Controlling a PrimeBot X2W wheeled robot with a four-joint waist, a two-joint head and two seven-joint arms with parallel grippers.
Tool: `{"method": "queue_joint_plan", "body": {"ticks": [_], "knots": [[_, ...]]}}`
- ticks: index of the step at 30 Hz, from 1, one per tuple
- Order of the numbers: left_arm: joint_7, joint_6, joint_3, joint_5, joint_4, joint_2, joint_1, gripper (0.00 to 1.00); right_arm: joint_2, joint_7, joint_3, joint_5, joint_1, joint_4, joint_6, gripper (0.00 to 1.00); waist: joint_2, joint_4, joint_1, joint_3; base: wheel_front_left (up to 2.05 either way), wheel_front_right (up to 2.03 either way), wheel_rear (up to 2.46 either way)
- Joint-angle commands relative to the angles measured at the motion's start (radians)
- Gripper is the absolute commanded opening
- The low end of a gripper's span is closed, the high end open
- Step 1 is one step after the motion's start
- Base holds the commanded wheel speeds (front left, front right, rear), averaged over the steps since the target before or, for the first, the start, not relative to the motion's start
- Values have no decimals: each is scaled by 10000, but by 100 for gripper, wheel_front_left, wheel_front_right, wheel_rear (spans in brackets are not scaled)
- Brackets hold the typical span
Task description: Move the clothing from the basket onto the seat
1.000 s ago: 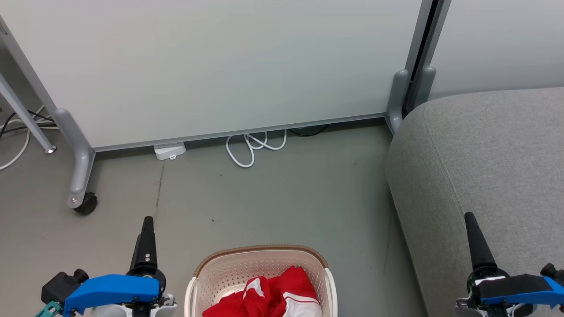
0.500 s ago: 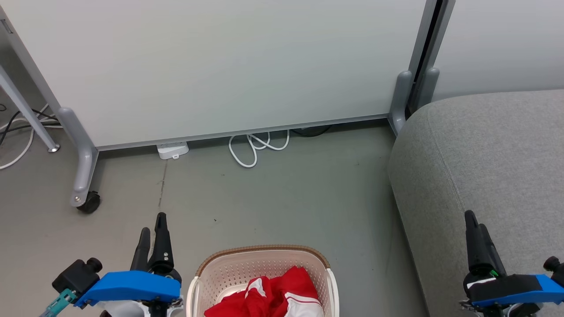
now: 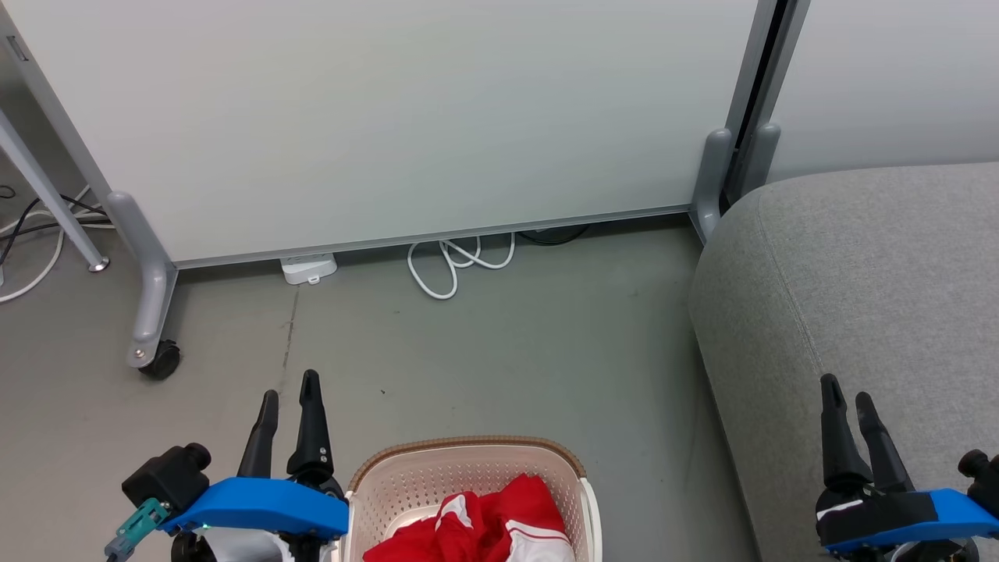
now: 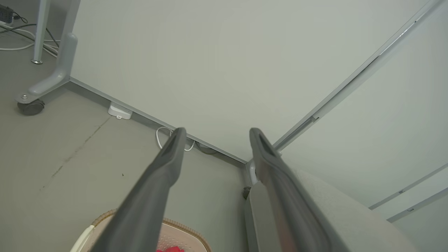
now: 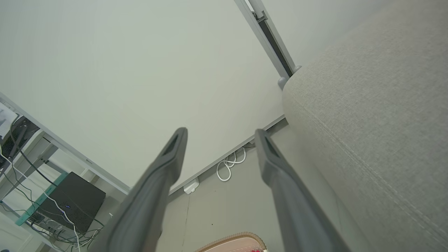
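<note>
Jaws: both pairs spread, nothing between them; probably readied for a first grab.
Left gripper [image 3: 289, 386]: just left of the basket [image 3: 468, 446] rim, fingers pointing out over the floor [image 3: 507, 351]; not yet reaching in.
Right gripper [image 3: 845, 388]: over the near part of the seat [image 3: 858, 273], well apart from the basket.
Clothing [image 3: 476, 527]: red-and-white heap bunched inside the basket, untouched.
Layout: seat stands right of the basket with a strip of floor between, so the carry looks short.
</note>
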Motion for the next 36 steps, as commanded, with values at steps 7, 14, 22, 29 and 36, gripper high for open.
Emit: {"method": "queue_joint_plan", "body": {"ticks": [7,14,22,29,36], "knots": [[-263,63,-216,1141,61,77,-263,100,-95,-269,-3,-1162,11,-250,24,100,0,22,0,-18,0,0,0],[-442,112,-360,1948,153,79,-294,100,-100,-452,30,-1972,92,-279,27,100,0,41,0,-54,0,0,0],[-631,108,-519,2742,198,82,-283,100,-107,-637,52,-2902,158,-212,28,100,0,71,0,-107,0,0,0],[-777,139,-597,3215,350,84,-284,100,-110,-780,73,-3452,194,-178,30,100,0,89,0,-135,0,0,0],[-924,162,-724,3758,484,84,-308,100,-113,-925,30,-4062,230,-220,32,100,0,127,0,-185,0,0,0]]}}
